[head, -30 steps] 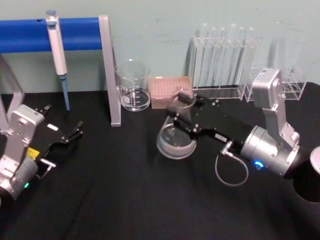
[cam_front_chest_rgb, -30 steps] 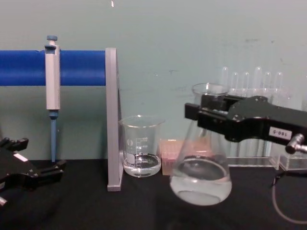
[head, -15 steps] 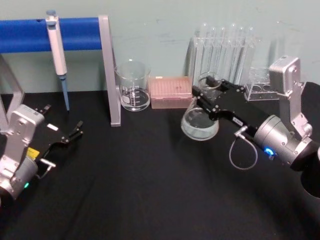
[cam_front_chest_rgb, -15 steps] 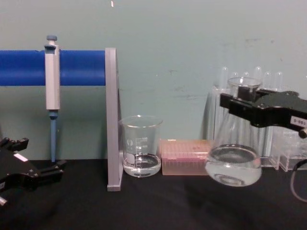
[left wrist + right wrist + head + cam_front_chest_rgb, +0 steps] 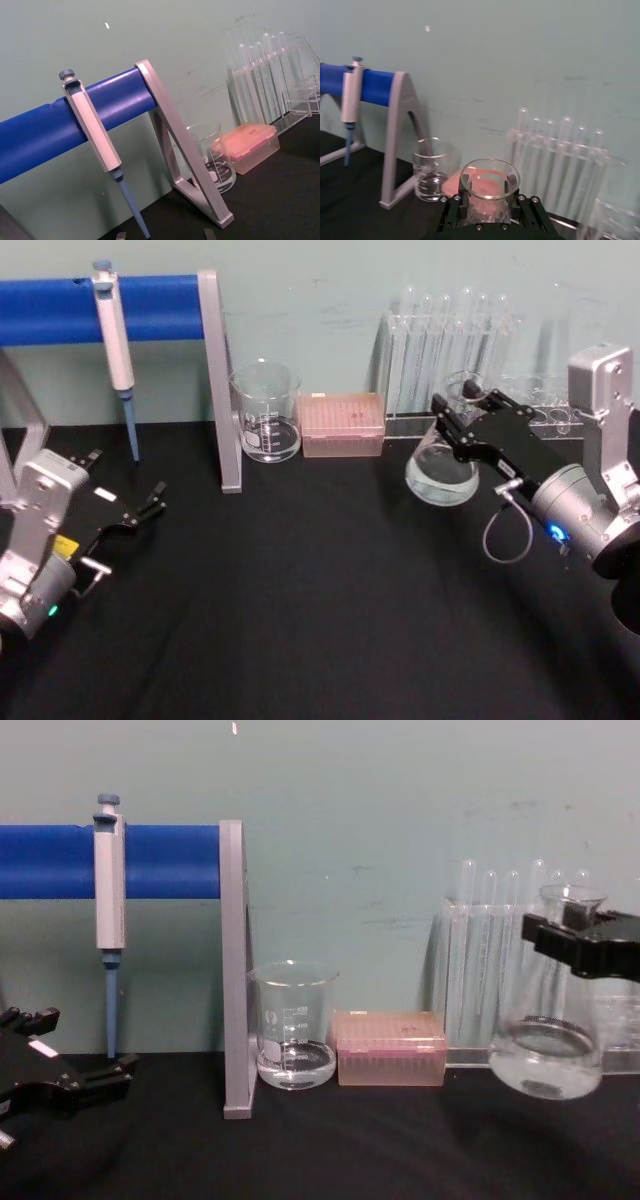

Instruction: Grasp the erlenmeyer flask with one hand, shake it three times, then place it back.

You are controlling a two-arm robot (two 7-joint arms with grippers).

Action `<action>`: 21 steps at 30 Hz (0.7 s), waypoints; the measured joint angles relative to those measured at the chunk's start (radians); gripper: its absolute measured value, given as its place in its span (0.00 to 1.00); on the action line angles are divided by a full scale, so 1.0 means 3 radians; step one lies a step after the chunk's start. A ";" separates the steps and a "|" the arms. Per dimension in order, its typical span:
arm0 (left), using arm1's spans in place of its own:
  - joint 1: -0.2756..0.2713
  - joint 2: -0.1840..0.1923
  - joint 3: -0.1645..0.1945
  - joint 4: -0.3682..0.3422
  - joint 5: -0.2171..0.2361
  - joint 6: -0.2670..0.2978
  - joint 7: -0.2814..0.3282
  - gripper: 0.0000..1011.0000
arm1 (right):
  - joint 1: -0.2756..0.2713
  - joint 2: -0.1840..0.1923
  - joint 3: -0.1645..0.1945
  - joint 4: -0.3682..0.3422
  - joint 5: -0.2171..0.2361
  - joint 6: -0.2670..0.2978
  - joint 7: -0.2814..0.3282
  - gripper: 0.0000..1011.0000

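Fingers of the right gripper (image 5: 562, 935) hide the neck of the erlenmeyer flask (image 5: 545, 1055). Behind those fingers, the chest view's edge crops its wrist.

From the table (image 5: 300, 640) centre: stand (image 5: 212, 380) at ten o'clock, pipette (image 5: 113, 335) hung on it; beaker (image 5: 266, 425) at eleven; tip box (image 5: 343, 425) at twelve (just beside the beaker); tube rack (image 5: 440, 355) at one; erlenmeyer flask (image 5: 443, 472) at two, before the rack, in the right gripper (image 5: 462, 405); left gripper (image 5: 125, 478) at nine.

No legible txt; beaker (image 5: 293, 1025) grad marks too small to read
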 joint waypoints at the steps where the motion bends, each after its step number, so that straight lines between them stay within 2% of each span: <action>1: 0.0000 0.0000 0.0000 0.0000 0.0000 0.0000 0.0000 0.99 | -0.0010 -0.0018 0.0026 0.0000 -0.0017 0.0015 -0.0037 0.45; 11: 0.0000 0.0000 0.0000 0.0000 0.0000 0.0000 0.0000 0.99 | -0.0051 -0.0137 0.0159 -0.0007 -0.0134 0.0133 -0.0249 0.45; 17: 0.0000 0.0000 0.0000 0.0000 0.0000 0.0000 0.0000 0.99 | -0.0062 -0.0180 0.0200 -0.0020 -0.0171 0.0158 -0.0258 0.45; 21: 0.0000 0.0000 0.0000 0.0000 0.0000 0.0000 0.0000 0.99 | -0.0072 -0.0201 0.0215 -0.0040 -0.0176 0.0160 -0.0182 0.45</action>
